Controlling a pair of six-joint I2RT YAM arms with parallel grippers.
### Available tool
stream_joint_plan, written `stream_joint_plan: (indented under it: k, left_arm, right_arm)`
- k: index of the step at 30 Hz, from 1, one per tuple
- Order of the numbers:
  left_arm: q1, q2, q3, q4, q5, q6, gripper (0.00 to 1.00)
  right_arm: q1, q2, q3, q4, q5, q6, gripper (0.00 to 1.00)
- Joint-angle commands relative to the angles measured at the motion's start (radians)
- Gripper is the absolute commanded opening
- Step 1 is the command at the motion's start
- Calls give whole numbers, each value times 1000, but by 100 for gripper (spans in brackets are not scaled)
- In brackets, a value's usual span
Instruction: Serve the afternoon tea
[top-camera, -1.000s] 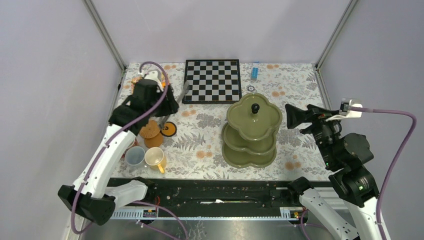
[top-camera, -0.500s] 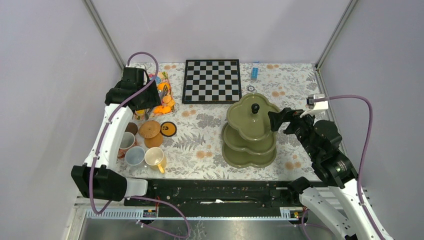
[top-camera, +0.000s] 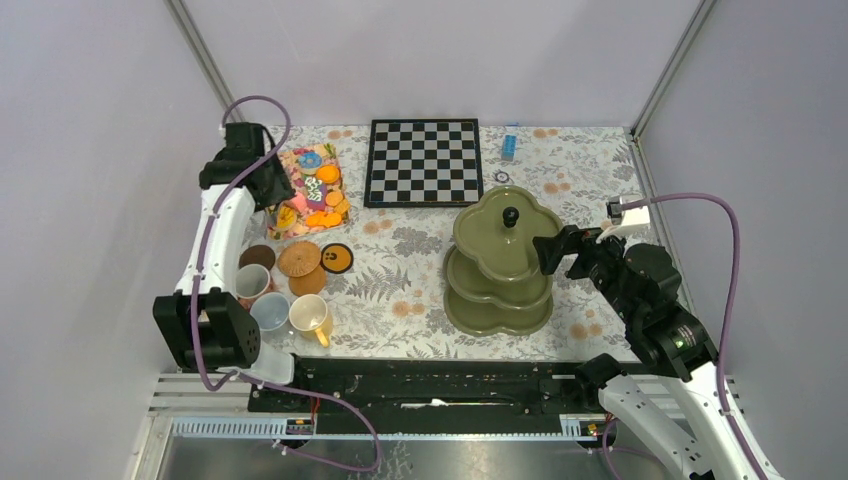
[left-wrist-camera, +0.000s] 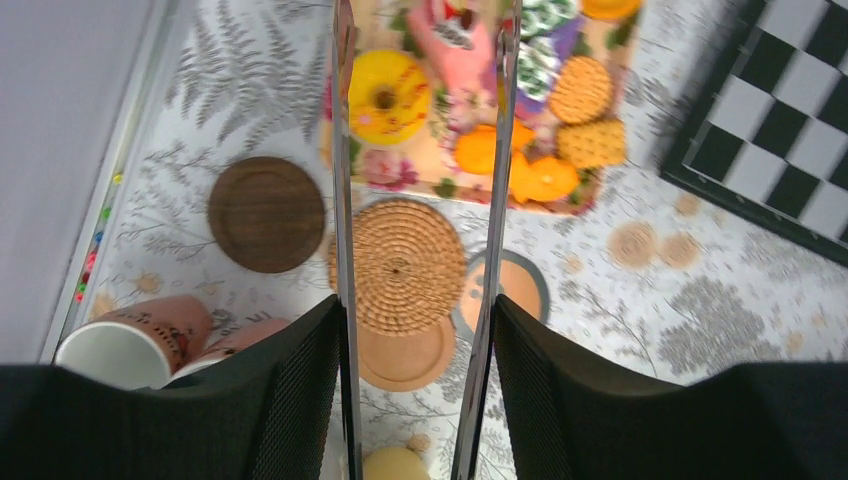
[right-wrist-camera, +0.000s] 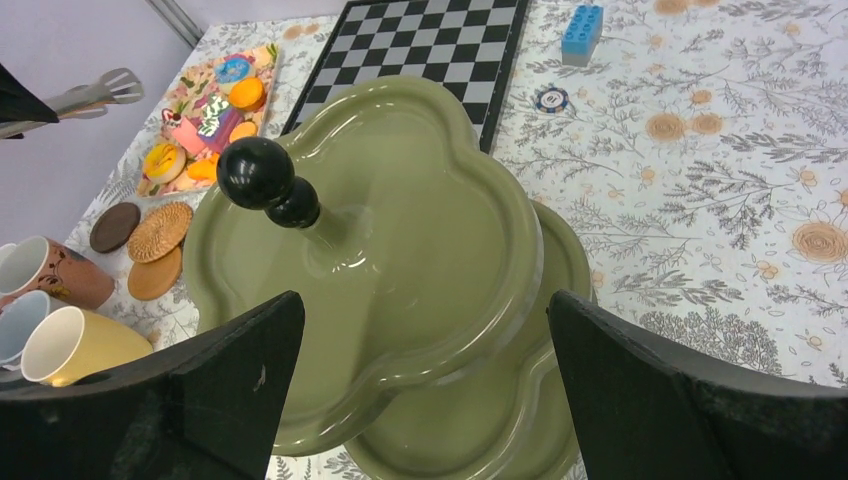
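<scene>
Pincers: left pincer (left-wrist-camera: 417, 330) grips tongs (left-wrist-camera: 340, 150), far left beside tray (top-camera: 295, 176); right pincer (right-wrist-camera: 422, 320) spread, empty, at stand (top-camera: 490, 245). We judge serving unstarted: tiers bare, sweets (top-camera: 322, 215) on tray, mugs (top-camera: 292, 312) near left.

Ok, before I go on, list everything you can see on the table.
Stand: one, olive green, three tiers, black knob, centre-right.
Mugs: four visible, two pink, one pale blue, one yellow, near left.
Coasters: four, brown and tan, beyond the mugs.
Tray: one, floral, far left, bearing biscuits and sweets.
Chessboard: one, black-and-white, far centre.
Block: one, blue, far edge.
Chip: one, blue-and-white, near chessboard.
Tongs: one, metal.
Left gripper: holding tongs.
Right gripper: open, by stand.
</scene>
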Motion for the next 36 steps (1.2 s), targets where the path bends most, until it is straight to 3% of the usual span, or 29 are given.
stream_joint_plan:
  k: [1, 12, 19, 36]
  left_arm:
    - [58, -1, -30, 65, 27, -42, 57]
    - [67, 64, -83, 164, 39, -202, 54]
    - [65, 92, -116, 219, 100, -238, 52]
    - [66, 147, -128, 262, 73, -282, 50]
  right_arm:
    - [5, 10, 46, -31, -17, 10, 98]
    - [5, 48, 53, -17, -11, 5, 98]
    - [5, 52, 49, -13, 7, -9, 98]
    - [5, 49, 43, 0, 36, -28, 98]
